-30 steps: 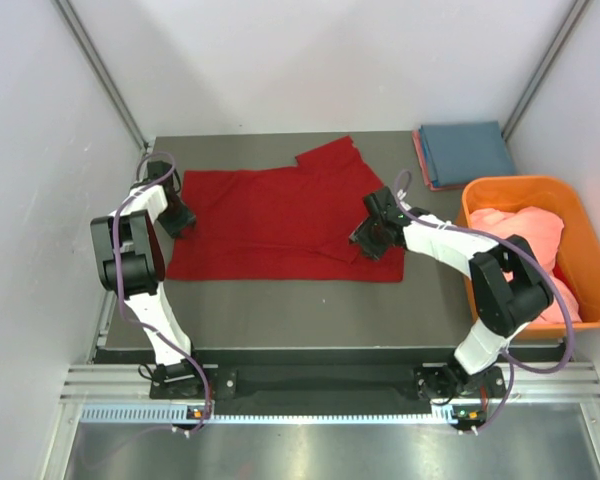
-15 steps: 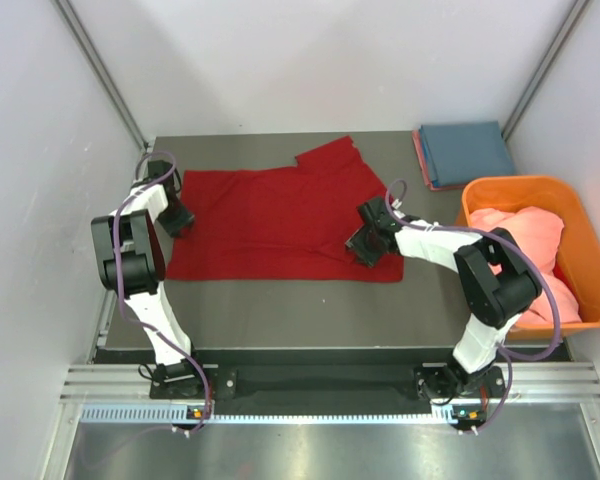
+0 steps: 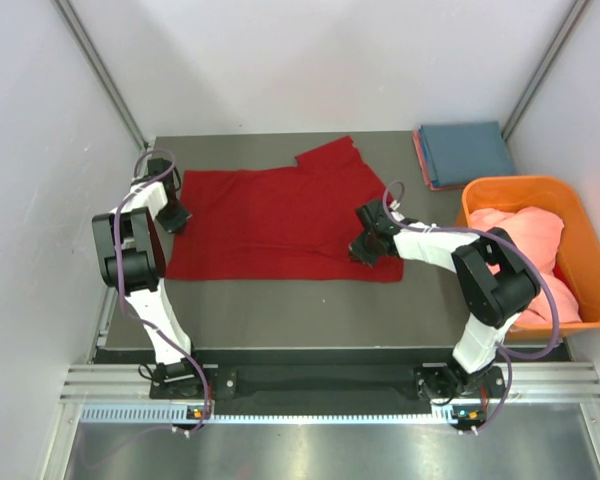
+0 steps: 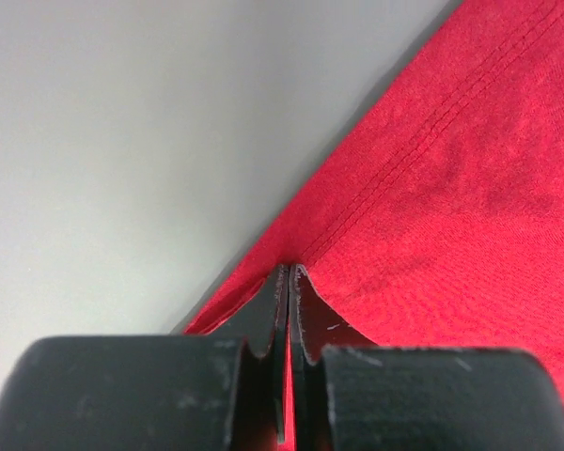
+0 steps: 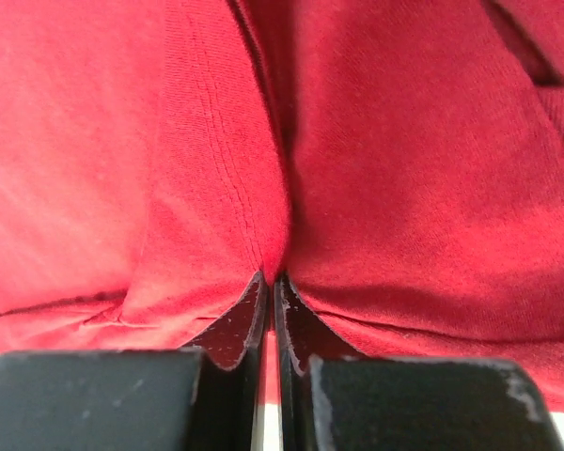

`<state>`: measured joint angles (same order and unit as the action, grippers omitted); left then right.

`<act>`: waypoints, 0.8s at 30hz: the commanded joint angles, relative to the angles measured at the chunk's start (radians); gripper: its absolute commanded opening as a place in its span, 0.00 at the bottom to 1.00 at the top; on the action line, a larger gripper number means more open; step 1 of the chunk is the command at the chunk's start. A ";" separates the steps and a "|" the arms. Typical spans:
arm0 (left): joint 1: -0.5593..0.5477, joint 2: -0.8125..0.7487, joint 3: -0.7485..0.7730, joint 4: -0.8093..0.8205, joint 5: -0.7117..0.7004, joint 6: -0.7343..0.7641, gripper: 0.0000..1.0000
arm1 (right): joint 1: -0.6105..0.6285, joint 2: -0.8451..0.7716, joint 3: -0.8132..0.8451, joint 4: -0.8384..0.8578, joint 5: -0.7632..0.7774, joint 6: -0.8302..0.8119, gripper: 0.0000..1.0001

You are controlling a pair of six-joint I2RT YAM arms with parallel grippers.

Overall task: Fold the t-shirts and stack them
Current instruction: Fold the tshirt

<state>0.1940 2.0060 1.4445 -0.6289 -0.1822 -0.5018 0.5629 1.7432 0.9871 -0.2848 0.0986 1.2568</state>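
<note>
I take the orange tub (image 3: 520,184) at the far right as my marker. Farthest from it, at the left side of the table (image 3: 280,310), my left gripper (image 4: 289,268) is closed. Its jaws are pinched on the stitched hem of the red t-shirt (image 3: 280,225) at the shirt's left edge, with a sliver of red cloth showing between them. The red t-shirt lies spread flat on the table to the left of the tub, clear of it. It is a deep, even red and forms a wide rectangle, with one sleeve poking out along its far edge on the side nearer the tub. A double line of stitching runs along the hem. At the shirt's near corner closest to the tub, my right gripper (image 5: 268,275) is closed too. It nips a raised fold of the red cloth, which bunches into a ridge running away from the fingertips. Just beyond the tub, at the far corner of the table, a blue t-shirt (image 3: 467,150) lies folded into a neat square. A thin salmon-pink edge (image 3: 419,160) shows from under its left side. Inside the tub sits a crumpled salmon-pink heap (image 3: 535,240); I cannot tell how many shirts it holds. I count one red shirt, one folded blue shirt, one pink layer beneath it, one pink heap, one tub and two grippers.
</note>
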 commanded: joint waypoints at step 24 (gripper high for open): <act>0.005 -0.039 0.097 -0.109 -0.053 0.025 0.29 | 0.020 0.021 0.191 0.058 0.053 -0.267 0.00</act>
<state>0.1940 2.0056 1.5043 -0.7124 -0.2470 -0.4870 0.5652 1.7542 1.1481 -0.2558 0.1524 1.0069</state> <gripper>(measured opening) 0.282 0.011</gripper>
